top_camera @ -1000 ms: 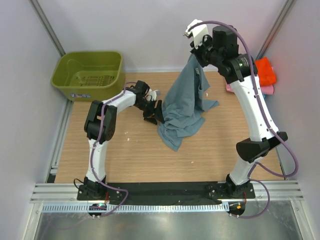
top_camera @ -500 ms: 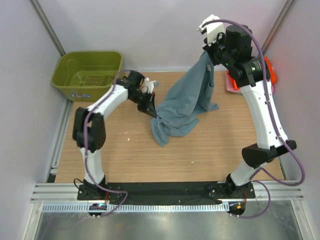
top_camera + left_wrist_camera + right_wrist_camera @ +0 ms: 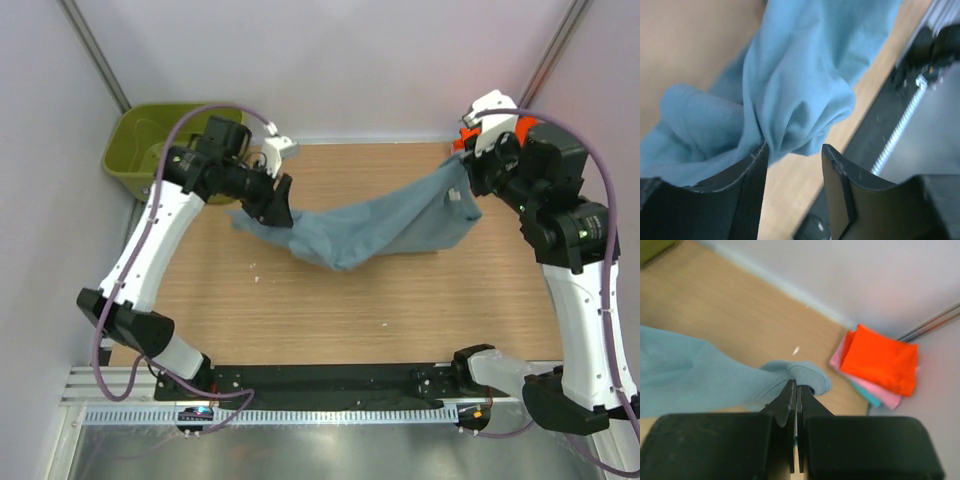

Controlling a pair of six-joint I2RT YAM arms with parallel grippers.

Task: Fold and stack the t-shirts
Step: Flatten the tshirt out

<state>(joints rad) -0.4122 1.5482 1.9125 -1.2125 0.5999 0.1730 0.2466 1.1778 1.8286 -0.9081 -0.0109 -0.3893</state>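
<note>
The dusty blue-grey t-shirt (image 3: 370,230) hangs stretched above the table between my two grippers, sagging in the middle. My right gripper (image 3: 462,178) is shut on its hem at the right end; the right wrist view shows the jaws (image 3: 797,385) pinching the cloth (image 3: 700,375). My left gripper (image 3: 283,205) is at the shirt's left end. In the left wrist view its jaws (image 3: 795,150) stand apart, with cloth (image 3: 805,75) bunched against the left finger (image 3: 752,175). The folded orange shirt (image 3: 880,360) lies on the pink (image 3: 875,390) and teal (image 3: 867,399) ones at the back right corner.
The olive-green basket (image 3: 130,150) stands at the back left corner, behind my left arm. The wooden table (image 3: 330,310) has walls on three sides. The black base rail (image 3: 330,380) runs along the near edge.
The shirt went from hanging off my raised right gripper to being spread sideways. My left gripper moved left and up with the shirt's end; my right gripper moved right and nearer.
</note>
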